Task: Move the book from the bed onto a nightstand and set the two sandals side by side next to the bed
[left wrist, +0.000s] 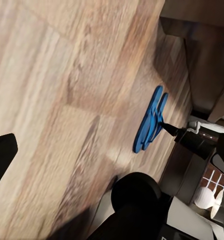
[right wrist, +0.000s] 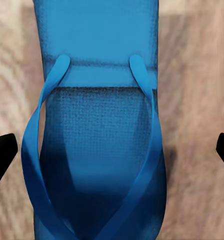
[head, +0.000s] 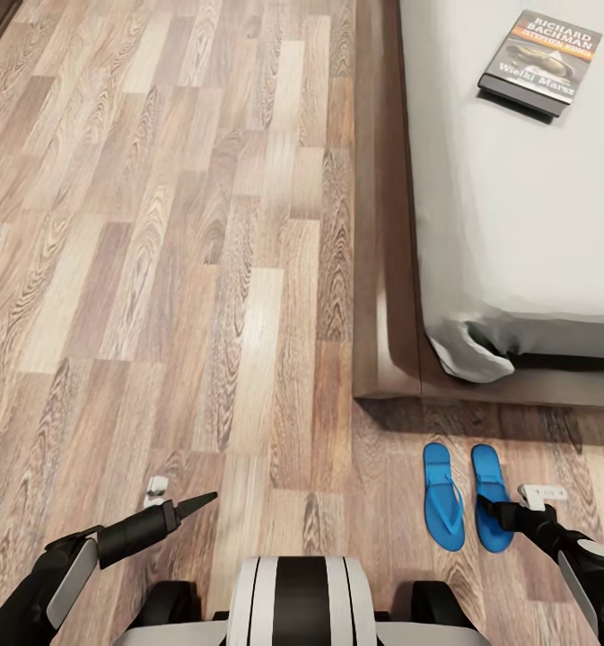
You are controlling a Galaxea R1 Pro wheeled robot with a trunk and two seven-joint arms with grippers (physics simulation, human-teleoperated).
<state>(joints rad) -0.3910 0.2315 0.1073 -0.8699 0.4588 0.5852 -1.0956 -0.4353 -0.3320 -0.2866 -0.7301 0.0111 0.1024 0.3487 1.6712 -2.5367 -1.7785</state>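
Now, from the head view, your right gripper [head: 486,508] hovers over the right sandal [head: 493,499], beside the left sandal [head: 444,494], at the bed [head: 517,224] foot; the book [head: 541,61] lies at one o'clock. At the right wrist, fingers spread wide, gripping nothing: back straight off. Left gripper [head: 207,496]: open, holding nothing.

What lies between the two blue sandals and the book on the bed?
In the head view, past the sandals comes bare floor, then the bed's dark wooden frame and plain grey mattress up to the book.
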